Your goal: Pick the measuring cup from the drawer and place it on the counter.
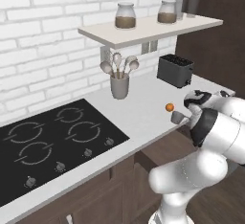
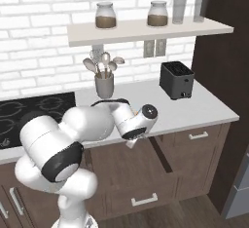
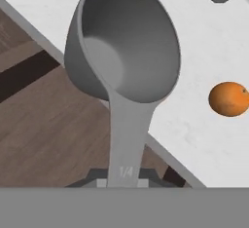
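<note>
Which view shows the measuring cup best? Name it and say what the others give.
The hand view: the measuring cup is seen close up, bowl open toward the camera, with its handle running down to the gripper. The left base view gives a small grey shape beside the orange ball. In the right base view the arm hides it.

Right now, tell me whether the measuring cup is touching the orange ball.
Apart. In the hand view, bare white counter separates the measuring cup, held by its handle, from the orange ball.

We see the measuring cup (image 3: 127,47) tilted over the counter (image 3: 204,139) edge, its handle marked 1/4 running down to the gripper (image 3: 122,180). An orange ball (image 3: 229,98) lies on the counter nearby.
</note>
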Robot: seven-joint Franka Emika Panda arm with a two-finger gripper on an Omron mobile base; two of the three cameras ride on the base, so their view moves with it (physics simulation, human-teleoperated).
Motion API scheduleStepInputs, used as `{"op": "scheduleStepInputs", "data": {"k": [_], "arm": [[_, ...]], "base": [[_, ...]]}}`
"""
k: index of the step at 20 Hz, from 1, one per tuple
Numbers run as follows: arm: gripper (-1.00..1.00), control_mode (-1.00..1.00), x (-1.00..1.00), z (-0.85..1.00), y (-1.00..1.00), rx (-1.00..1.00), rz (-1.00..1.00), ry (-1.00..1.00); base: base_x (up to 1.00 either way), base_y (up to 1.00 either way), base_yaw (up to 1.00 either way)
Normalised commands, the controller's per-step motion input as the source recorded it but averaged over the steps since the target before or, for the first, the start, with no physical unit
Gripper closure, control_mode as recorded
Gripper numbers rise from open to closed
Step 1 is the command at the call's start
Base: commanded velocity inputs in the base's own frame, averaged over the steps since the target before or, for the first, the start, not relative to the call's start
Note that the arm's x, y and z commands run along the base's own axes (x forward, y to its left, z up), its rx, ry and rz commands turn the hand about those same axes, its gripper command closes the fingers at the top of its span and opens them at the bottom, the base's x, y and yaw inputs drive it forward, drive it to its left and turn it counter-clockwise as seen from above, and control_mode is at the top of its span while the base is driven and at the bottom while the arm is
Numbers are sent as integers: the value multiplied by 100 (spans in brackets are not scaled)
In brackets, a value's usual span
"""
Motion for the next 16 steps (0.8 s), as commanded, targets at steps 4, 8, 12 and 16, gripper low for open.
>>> {"op": "scheduleStepInputs", "data": {"k": [4,8,12,16], "arm": [[100,-100,96,0,42,-3,-4,0],[100,-100,85,0,22,-2,-3,0],[100,-100,71,-16,15,-4,0,0],[-100,-100,55,-42,34,-10,0,0]], "base": [[0,0,0],[0,0,0],[0,0,0],[0,0,0]]}}
